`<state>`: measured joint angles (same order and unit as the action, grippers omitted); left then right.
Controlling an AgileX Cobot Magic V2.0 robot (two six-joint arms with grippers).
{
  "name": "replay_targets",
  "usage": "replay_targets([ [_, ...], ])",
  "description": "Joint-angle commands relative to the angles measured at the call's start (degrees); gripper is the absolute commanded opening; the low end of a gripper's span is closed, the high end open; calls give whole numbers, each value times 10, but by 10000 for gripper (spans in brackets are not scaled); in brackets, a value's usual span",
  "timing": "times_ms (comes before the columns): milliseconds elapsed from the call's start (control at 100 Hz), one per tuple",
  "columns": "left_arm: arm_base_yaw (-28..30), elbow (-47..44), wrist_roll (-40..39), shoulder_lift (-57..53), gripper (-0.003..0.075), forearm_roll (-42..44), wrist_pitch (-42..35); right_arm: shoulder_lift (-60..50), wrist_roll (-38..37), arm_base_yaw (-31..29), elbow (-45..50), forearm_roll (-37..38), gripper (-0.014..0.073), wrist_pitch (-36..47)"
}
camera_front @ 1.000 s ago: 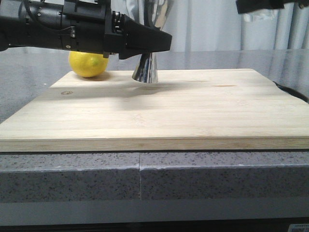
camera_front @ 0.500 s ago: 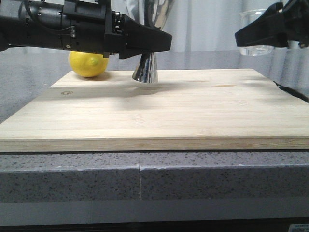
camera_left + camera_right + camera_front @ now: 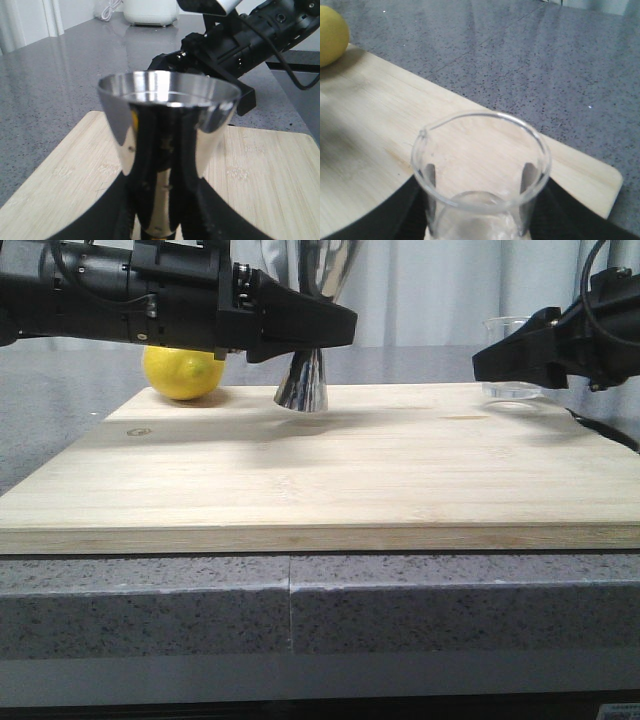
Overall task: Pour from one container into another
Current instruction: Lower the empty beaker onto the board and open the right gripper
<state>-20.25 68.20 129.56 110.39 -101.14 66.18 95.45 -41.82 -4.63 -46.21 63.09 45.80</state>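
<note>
Left fingers (image 3: 300,340) clamp the jigger (image 3: 301,380) (upright); right fingers (image 3: 510,362) clamp the beaker (image 3: 481,172).

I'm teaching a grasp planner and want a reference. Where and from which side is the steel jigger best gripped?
At its narrow waist, coming in level from the side. The jigger is held above the wooden board, and its two cones flare away from the waist, so fingers there cannot slide up or down. The left gripper grips about there.

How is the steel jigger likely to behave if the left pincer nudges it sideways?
The jigger probably moves along with the left pincer: it is clamped there, clear of the board. Its polished wall looks slippery, so the left pincer may slide along it. It seems rigid.
</note>
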Motion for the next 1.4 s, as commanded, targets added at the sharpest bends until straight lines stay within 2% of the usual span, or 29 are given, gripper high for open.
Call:
replay_targets([
  [0,-3,17,-6,-28,59,-50,67,-8,7,-3,-29,-29,281,42],
  [770,-3,17,-6,-28,59,-50,67,18,7,-3,-51,-5,291,16],
  [850,-3,17,-6,-28,59,-50,67,18,7,-3,-51,-5,349,15],
  [970,-3,17,-6,-28,59,-50,67,18,5,-3,-51,-5,499,15],
  [1070,-3,17,-6,-28,59,-50,67,17,-1,-3,-51,-5,575,13],
  [1180,-3,17,-6,-28,59,-50,67,9,-29,-3,-51,1,589,0],
  [1390,-3,17,-6,-28,59,-50,67,-12,-87,-3,-51,64,589,-30],
])
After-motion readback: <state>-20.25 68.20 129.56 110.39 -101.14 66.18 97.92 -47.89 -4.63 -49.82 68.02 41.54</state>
